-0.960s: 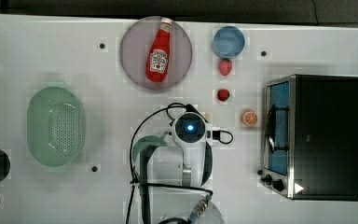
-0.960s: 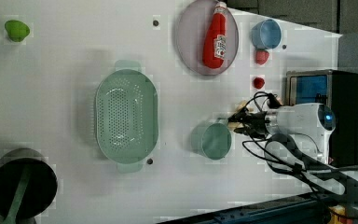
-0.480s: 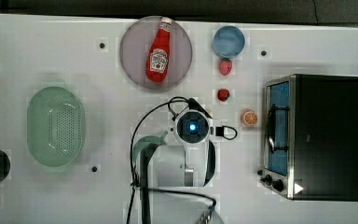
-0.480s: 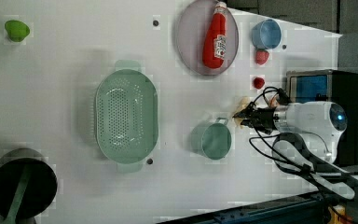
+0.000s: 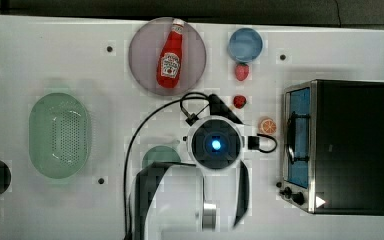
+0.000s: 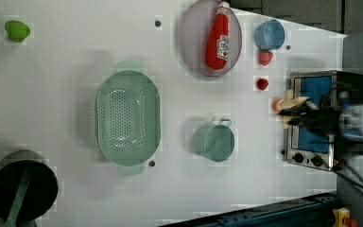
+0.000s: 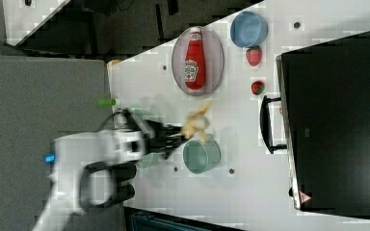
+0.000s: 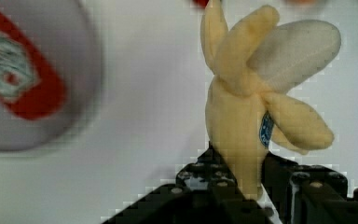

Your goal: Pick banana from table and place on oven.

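tool (image 8: 242, 186) gripping banana (image 8: 247, 116) by stem end, jaws partly closed on it | banana hanging clear above worktop (image 5: 40, 50) mid-area, peel flaps free | oven (image 5: 352, 145) at worktop edge, top bare — lifting high for clearance, I'd guess

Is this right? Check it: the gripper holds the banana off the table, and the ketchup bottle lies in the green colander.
One thing is wrong. The ketchup bottle lies on the round grey plate, not in the green colander, as the top view shows. The rest holds: the gripper is shut on the banana, held above the table in the right view.
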### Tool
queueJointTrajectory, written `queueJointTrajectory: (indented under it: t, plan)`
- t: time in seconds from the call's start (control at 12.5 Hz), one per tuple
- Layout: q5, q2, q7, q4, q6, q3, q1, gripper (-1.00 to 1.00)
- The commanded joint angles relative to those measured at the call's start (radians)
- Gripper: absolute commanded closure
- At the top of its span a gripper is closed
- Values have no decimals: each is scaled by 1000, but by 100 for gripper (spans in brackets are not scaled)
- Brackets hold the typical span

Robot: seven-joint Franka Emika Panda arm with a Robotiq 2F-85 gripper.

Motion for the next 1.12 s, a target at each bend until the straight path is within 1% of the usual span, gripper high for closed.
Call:
queueJointTrajectory:
  t: [0.08, 0.32, 0.4, 0.56, 0.72, 1.12]
  plan:
    - [5, -76, 36, 172, -240, -1, 7, 47]
    - [5, -75, 35, 334, -449, -17, 4, 47]
    - [5, -66, 34, 377, -485, -30, 3, 47]
    - [5, -37, 31, 444, -491, -73, -1, 47]
    - [5, -4, -10, 478, -491, -136, -9, 47]
    - [-10, 79, -248, 484, -459, -327, -21, 47]
